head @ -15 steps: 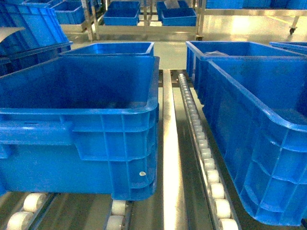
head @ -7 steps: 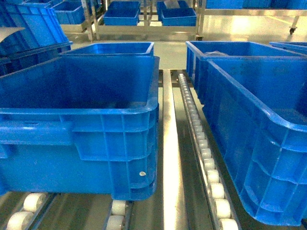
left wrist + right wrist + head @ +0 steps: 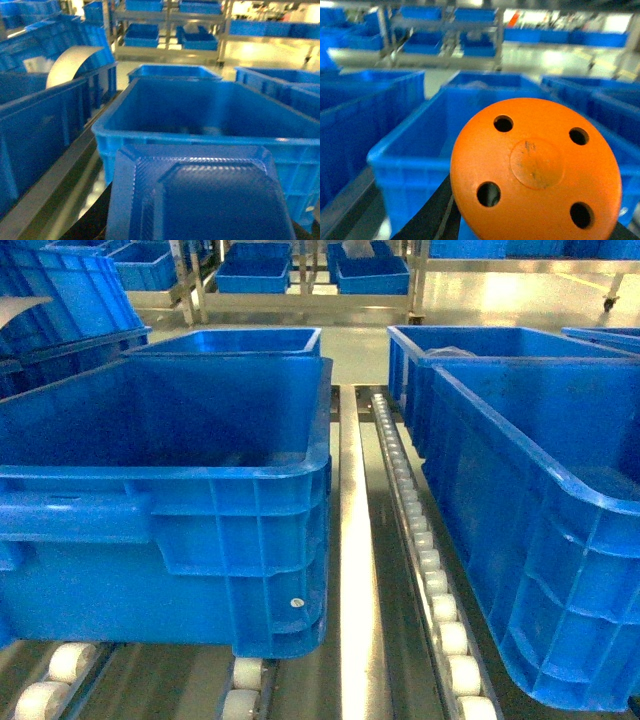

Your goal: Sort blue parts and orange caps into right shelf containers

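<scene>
While the head view shows 2 large blue crates in front, left (image 3: 200, 490) and right (image 3: 540, 520), on roller rails (image 3: 425, 560), each wrist camera is filled by a held piece. The right claw grips an orange cap (image 3: 536, 167) with 4 holes; the left claw holds a dark blue part (image 3: 200, 195), each before a crate.

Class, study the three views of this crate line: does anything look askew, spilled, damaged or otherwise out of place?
Nothing stands out. The blue crates sit level on the roller tracks with rims intact, and nothing is spilled between them. An orange cap fills the right wrist view and a dark blue part the left wrist view, both whole.
</scene>
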